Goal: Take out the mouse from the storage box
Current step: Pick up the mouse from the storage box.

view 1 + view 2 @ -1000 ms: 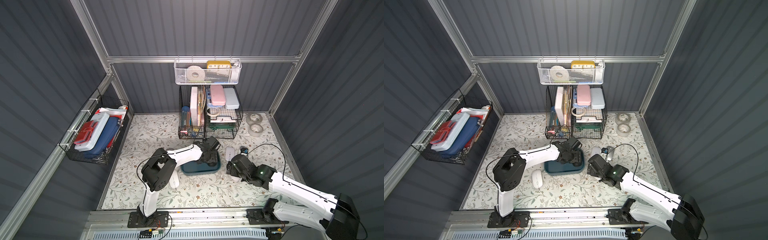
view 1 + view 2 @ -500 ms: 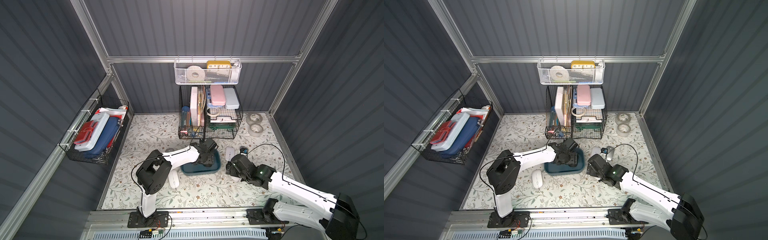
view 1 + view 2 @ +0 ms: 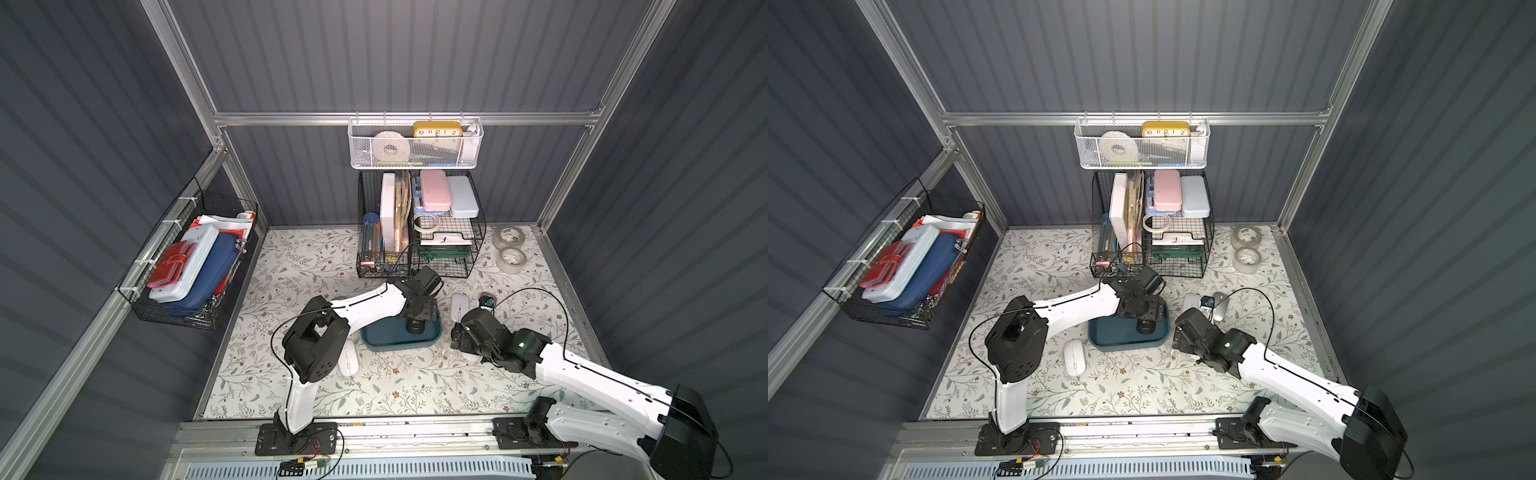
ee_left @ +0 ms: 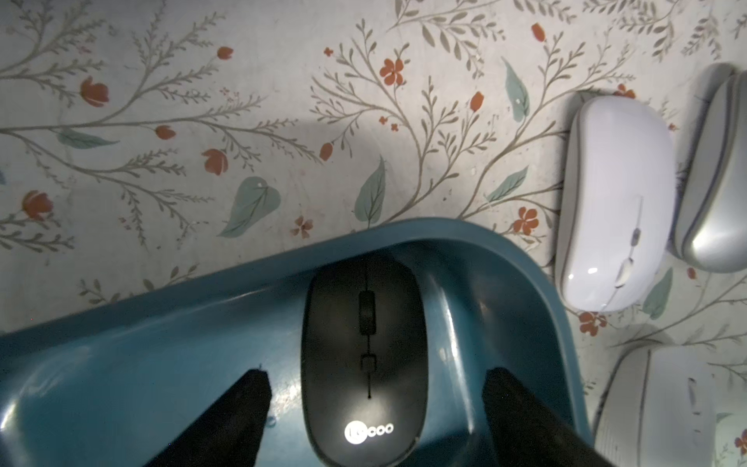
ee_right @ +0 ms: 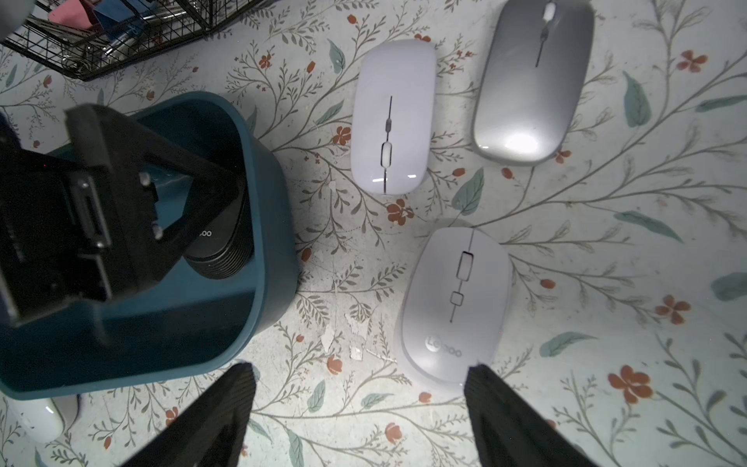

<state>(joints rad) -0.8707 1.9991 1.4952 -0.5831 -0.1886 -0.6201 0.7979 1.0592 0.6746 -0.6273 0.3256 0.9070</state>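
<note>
left pincer (image 4: pixel 375 372) wide, astride black mouse (image 4: pixel 364 307) in storage box (image 4: pixel 161 343); right pincer (image 5: pixel 359 368) wide

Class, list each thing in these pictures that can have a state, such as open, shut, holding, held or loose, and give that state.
box: holds black mouse.
black mouse: lying flat in box, not gripped.
left gripper: jaws open, either side of black mouse.
right gripper: jaws open, empty.
grey mouse: outside box, loose.
slim white mouse: outside box, loose.
</note>
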